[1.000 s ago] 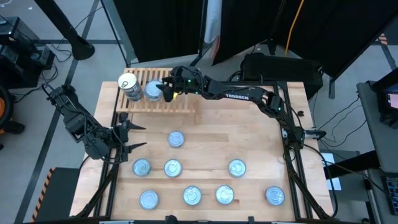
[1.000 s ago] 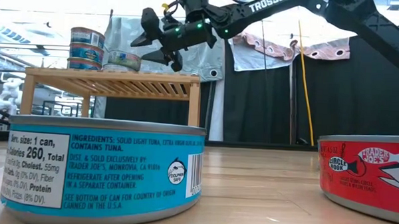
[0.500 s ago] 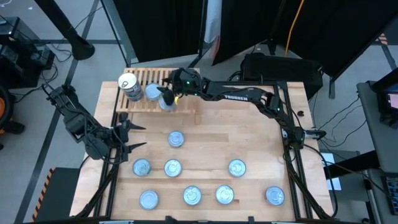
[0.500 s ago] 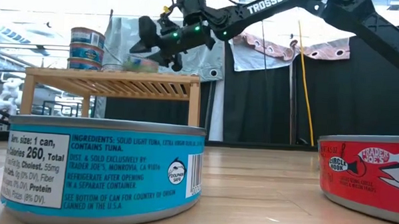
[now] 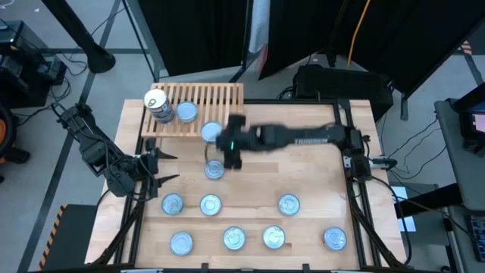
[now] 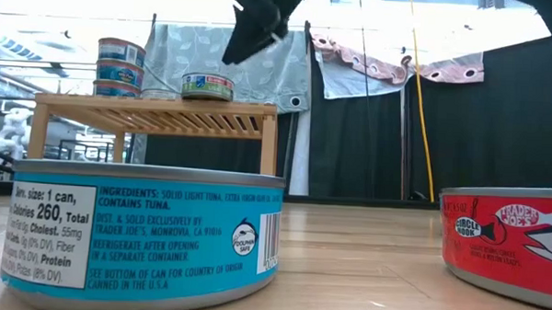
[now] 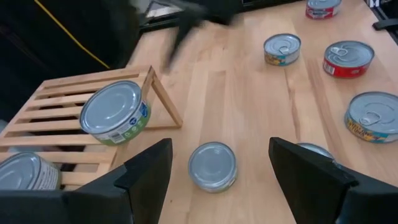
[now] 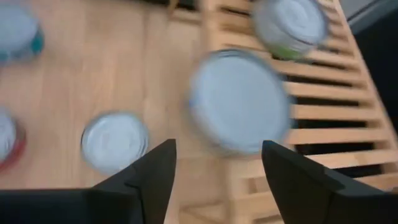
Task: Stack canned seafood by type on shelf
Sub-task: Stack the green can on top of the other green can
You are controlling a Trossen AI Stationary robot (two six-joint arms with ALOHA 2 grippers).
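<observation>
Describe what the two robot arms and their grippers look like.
Both arms are dark, nearly black, built of jointed tube segments. The right arm shows a small green light near its wrist. The left gripper and the right gripper each have two broad, flat, dark angular fingers. Dark cables trail along the left arm.

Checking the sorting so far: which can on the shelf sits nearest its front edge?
The single can at the shelf's front edge, away from the stack.

Black curtains (image 6: 498, 135), pale patterned cloth (image 6: 260, 81), perhaps grey floor (image 5: 424, 45)
</observation>
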